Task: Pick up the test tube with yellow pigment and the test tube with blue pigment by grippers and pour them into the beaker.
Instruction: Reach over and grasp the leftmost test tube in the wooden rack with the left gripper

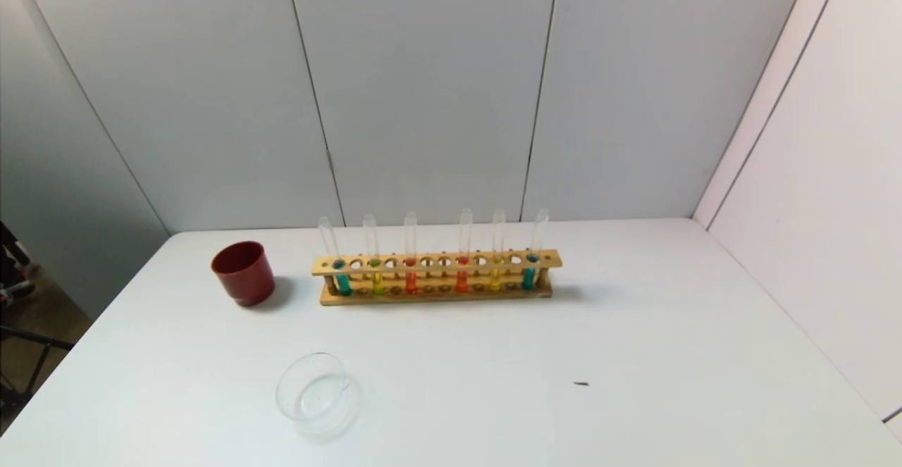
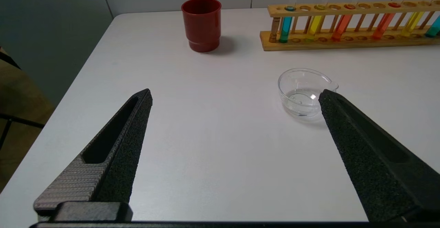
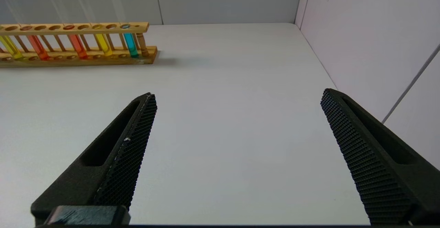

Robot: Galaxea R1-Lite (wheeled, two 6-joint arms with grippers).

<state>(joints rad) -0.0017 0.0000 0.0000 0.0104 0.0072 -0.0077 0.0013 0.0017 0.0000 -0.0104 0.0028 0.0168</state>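
Note:
A wooden rack (image 1: 437, 261) holds six upright test tubes at the back of the white table. The tube with greenish-yellow liquid (image 1: 378, 282) is second from the left; it also shows in the left wrist view (image 2: 314, 28). Blue tubes stand at the left end (image 1: 343, 282) and the right end (image 1: 528, 277). The clear beaker (image 1: 317, 391) sits in front, left of centre, holding a little clear liquid. My left gripper (image 2: 235, 94) is open and empty above the table, with the beaker (image 2: 292, 83) near one fingertip. My right gripper (image 3: 239, 94) is open and empty over bare table. Neither gripper shows in the head view.
A dark red cup (image 1: 243, 273) stands left of the rack. Two orange tubes (image 1: 411, 280) and an amber-yellow tube (image 1: 495, 278) fill other rack holes. A small dark speck (image 1: 581, 384) lies on the table. Grey walls close the back and right sides.

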